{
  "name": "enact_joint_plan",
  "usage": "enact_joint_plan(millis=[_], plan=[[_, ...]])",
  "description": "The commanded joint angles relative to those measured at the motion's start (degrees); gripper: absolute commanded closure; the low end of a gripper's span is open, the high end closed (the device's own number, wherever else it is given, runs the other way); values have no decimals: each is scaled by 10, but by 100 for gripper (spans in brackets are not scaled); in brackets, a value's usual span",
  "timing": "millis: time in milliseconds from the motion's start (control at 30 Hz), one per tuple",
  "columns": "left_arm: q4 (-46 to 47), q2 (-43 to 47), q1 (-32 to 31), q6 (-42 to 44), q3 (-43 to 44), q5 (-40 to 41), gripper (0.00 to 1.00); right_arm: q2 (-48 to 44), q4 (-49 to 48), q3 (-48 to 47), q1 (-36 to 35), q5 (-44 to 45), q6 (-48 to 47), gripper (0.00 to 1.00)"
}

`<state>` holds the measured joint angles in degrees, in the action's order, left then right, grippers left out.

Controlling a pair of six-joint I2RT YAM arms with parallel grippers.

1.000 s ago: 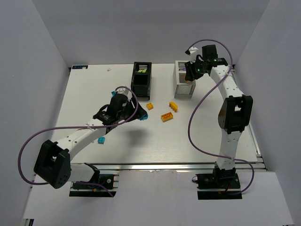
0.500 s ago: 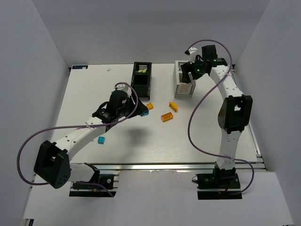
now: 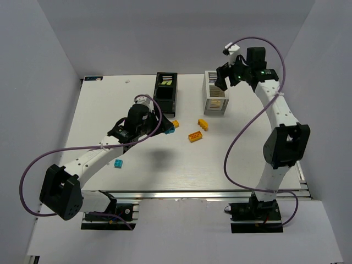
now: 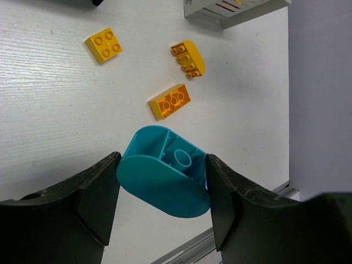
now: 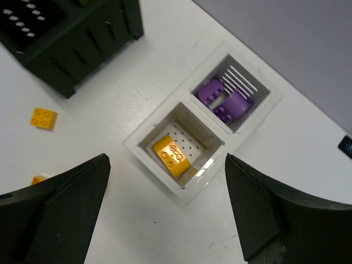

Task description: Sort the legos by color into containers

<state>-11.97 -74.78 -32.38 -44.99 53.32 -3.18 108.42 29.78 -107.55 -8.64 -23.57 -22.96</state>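
My left gripper (image 4: 163,192) is shut on a cyan rounded lego (image 4: 165,179), held above the table; in the top view it (image 3: 169,132) hangs just in front of the black container (image 3: 165,91). My right gripper (image 5: 166,159) stands wide open and holds nothing, high over the white container (image 5: 151,170). One compartment of that container holds an orange lego (image 5: 171,156), the other holds purple legos (image 5: 224,99). Three orange legos (image 3: 194,136) lie in front of the containers, and a small cyan one (image 3: 118,163) lies under my left arm.
The black container (image 5: 77,38) holds lime green pieces (image 3: 165,82). The white container (image 3: 215,99) stands to its right, near the back of the table. Grey walls close in both sides. A metal rail runs along the near table edge (image 3: 192,193).
My right gripper has opened wide and risen up, still above the white container. My left gripper has carried the cyan lego slightly farther back.
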Motion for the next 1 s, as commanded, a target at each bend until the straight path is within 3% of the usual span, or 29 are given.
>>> enact_joint_plan(millis=[0, 133, 200, 300, 500, 600, 700, 733, 833, 967], plan=[[19, 3, -2, 7, 28, -17, 100, -63, -41, 38, 13, -122, -30, 11], [43, -3, -2, 5, 35, -38, 100, -77, 83, 64, 13, -374, -121, 26], [53, -12, -2, -1, 40, -45, 100, -100, 87, 96, 6, -389, -102, 32], [72, -26, -3, -20, 49, -53, 100, -150, 9, 196, -17, -350, -22, 38], [134, -58, -5, -80, 61, -58, 100, -267, -104, 369, -78, -247, 88, 27], [156, -70, -6, -108, 64, -51, 100, -304, -172, 414, -115, -209, 165, 11], [171, -79, -8, -133, 64, -43, 100, -337, -214, 451, -145, -154, 243, 10], [173, -82, -8, -139, 65, -38, 100, -343, -238, 456, -173, -80, 268, 11], [186, -85, -9, -166, 60, -32, 100, -347, -253, 457, -219, 25, 325, 11], [225, -84, -10, -212, 41, -26, 100, -333, -280, 451, -247, 71, 344, 11]])
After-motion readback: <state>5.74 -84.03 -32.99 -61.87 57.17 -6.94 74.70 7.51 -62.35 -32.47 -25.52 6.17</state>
